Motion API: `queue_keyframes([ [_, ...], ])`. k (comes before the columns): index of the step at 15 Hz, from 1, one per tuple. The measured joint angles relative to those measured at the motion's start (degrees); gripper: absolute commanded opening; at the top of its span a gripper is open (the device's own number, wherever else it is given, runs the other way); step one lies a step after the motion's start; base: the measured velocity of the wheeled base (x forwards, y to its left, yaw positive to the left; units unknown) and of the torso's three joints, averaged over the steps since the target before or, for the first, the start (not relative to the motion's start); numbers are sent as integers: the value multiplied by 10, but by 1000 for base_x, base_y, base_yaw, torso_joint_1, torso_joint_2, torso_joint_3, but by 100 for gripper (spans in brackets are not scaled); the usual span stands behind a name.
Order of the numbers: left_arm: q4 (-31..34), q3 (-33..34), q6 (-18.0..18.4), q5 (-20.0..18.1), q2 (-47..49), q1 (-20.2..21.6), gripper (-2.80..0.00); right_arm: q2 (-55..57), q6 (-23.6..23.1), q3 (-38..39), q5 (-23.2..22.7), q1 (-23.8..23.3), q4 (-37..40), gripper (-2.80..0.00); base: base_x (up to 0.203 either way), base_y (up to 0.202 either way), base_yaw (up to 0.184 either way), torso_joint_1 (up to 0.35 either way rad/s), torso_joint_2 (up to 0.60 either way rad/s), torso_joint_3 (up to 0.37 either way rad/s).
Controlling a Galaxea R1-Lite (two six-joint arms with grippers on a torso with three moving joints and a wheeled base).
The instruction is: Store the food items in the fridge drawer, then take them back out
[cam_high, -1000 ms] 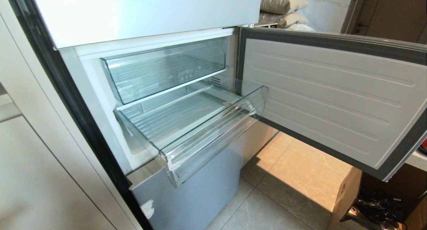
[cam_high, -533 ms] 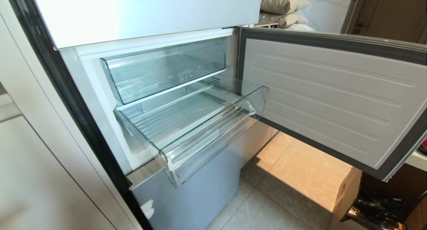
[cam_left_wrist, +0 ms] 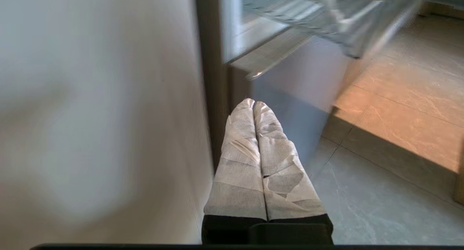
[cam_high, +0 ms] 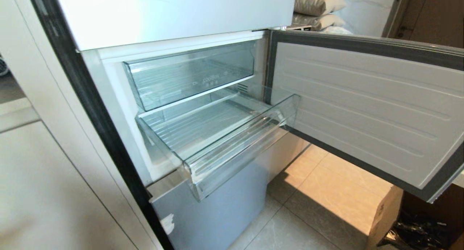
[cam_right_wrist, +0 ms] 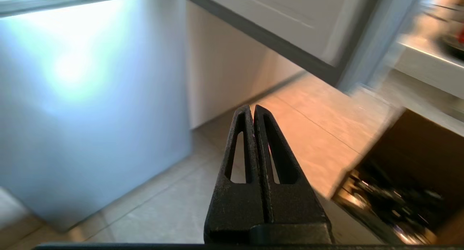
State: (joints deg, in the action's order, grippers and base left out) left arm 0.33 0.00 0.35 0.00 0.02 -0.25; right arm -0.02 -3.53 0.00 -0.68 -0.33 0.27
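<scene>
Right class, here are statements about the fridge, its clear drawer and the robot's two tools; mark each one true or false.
1. The fridge drawer is pulled out. True.
2. Two tomatoes lie in the drawer. False: nothing lies on its ribbed floor.
3. The fridge door stands open. True.
4. The left tool holds a tomato. False: it is shut on nothing.
5. The right tool is wide open. False: it is shut, low above the floor tiles.

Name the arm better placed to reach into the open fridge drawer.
Probably left: the left end effector points toward the fridge drawer, while the right end effector points at the floor beneath the open door.
</scene>
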Motion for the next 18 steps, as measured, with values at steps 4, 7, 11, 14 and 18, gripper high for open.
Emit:
queue_keyframes([
  [4, 0, 0, 0, 0, 0, 0, -280, 0, 1, 0, 0, 0, 0, -280, 2, -8, 175, 3, 1, 4],
  [7, 0, 0, 0, 0, 0, -1, -280, 0, 10, 0, 1, 0, -1, -280, 2, -6, 175, 3, 0, 2],
  [11, 0, 0, 0, 0, 0, -1, -280, 0, 18, 0, 1, 0, -1, -280, 1, -7, 154, 6, 1, 5],
  [14, 0, 0, 0, 0, 0, -1, -280, 0, 26, 0, 2, 0, -1, -280, 2, -1, 22, 1, 1, 1],
  [18, 0, 0, 0, 0, 0, -1, -280, 41, 33, -2, -5, 1, -29, -280, 0, 0, 0, 0, 0, 0],
])
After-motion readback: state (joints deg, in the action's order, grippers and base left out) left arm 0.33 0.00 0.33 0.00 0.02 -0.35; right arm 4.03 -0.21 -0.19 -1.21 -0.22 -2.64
